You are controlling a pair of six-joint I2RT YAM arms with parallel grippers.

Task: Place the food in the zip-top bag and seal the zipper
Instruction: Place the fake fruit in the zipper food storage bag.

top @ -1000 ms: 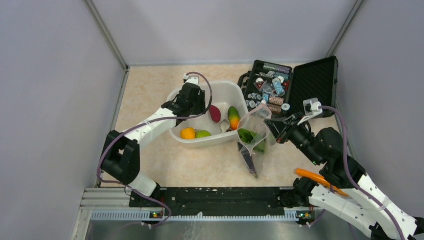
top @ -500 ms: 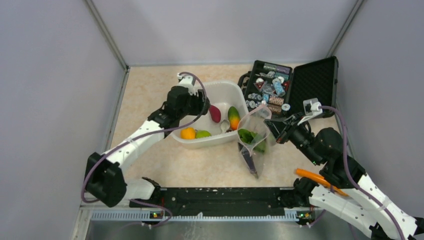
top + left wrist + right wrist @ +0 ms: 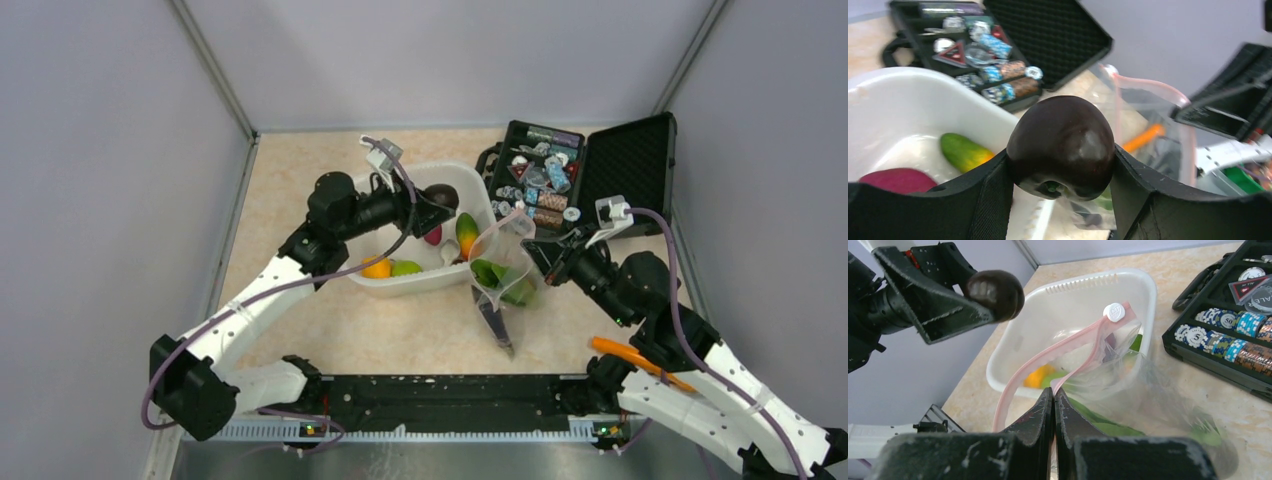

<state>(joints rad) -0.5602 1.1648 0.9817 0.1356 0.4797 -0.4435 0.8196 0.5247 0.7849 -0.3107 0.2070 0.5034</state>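
Note:
My left gripper [image 3: 432,205] is shut on the dark purple eggplant [image 3: 1063,140], holding it above the white tub [image 3: 470,172], a little left of the bag's mouth. The clear zip-top bag [image 3: 505,270] hangs just right of the tub with a green leafy piece [image 3: 492,272] inside. My right gripper [image 3: 1053,390] is shut on the bag's pinkish zipper [image 3: 1073,342], holding the mouth open; the white slider [image 3: 1114,312] sits at the strip's far end. In the tub lie an orange fruit [image 3: 376,267], a green fruit [image 3: 405,268], a green and orange mango [image 3: 466,232] and a reddish-purple piece [image 3: 432,237].
An open black case [image 3: 540,180] of chips stands behind the bag at the back right. An orange-handled object [image 3: 640,360] lies by the right arm's base. Grey walls close in both sides and the back.
My left arm has lifted out of the tub with the eggplant and swung right toward the bag's mouth. The right gripper and bag shifted slightly left.

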